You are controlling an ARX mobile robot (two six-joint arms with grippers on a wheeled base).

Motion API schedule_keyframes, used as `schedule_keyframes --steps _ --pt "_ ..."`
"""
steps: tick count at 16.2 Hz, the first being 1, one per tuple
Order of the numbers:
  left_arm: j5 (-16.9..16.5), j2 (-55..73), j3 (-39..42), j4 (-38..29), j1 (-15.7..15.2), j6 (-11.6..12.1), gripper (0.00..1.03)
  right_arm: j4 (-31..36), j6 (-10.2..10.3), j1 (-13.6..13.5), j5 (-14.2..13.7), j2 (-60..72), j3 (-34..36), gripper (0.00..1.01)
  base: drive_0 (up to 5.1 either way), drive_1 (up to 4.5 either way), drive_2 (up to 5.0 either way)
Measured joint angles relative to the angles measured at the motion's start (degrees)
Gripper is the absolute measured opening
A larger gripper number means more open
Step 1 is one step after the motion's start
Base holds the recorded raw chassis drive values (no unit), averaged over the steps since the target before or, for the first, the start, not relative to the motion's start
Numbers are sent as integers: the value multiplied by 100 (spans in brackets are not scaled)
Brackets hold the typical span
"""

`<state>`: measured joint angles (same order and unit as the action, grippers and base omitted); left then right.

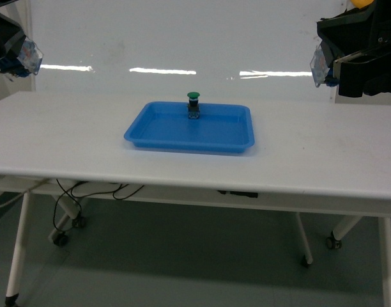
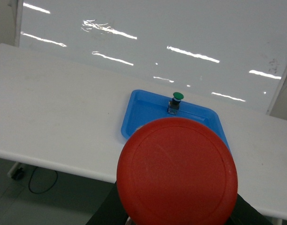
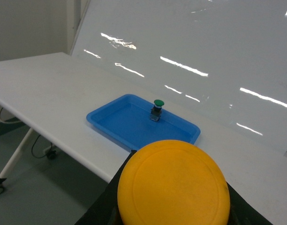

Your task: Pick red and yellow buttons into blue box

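The red button (image 2: 177,171) fills the lower part of the left wrist view, its round cap facing the camera. My left gripper (image 1: 20,54) is shut on it, raised at the top left of the head view. The yellow button (image 3: 173,185) sits the same way in my right gripper (image 1: 333,61), which is shut on it and raised at the top right. In both wrist views the caps hide the jaws; only black finger edges show beside them. The blue box is the shallow tray mid-table.
A shallow blue tray (image 1: 157,137) lies mid-table with a green-capped button (image 1: 193,104) standing upright by its far rim. The white table (image 1: 310,160) backs onto a glossy white wall. Cables and wheeled table legs are below.
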<state>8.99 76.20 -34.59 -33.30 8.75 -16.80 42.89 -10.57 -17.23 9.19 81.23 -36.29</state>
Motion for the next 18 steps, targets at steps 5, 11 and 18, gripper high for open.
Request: schedule_keyframes --steps 5,11,18 --pt "0 2 0 7 4 -42 24 -42 0 -2 4 0 0 29 434 -253 -183" --pt "-2 2 0 -2 4 -76 24 -37 0 0 4 0 0 29 425 -208 -208" --pt "-2 2 0 9 4 -76 24 -28 0 -2 7 2 0 29 443 -203 -203"
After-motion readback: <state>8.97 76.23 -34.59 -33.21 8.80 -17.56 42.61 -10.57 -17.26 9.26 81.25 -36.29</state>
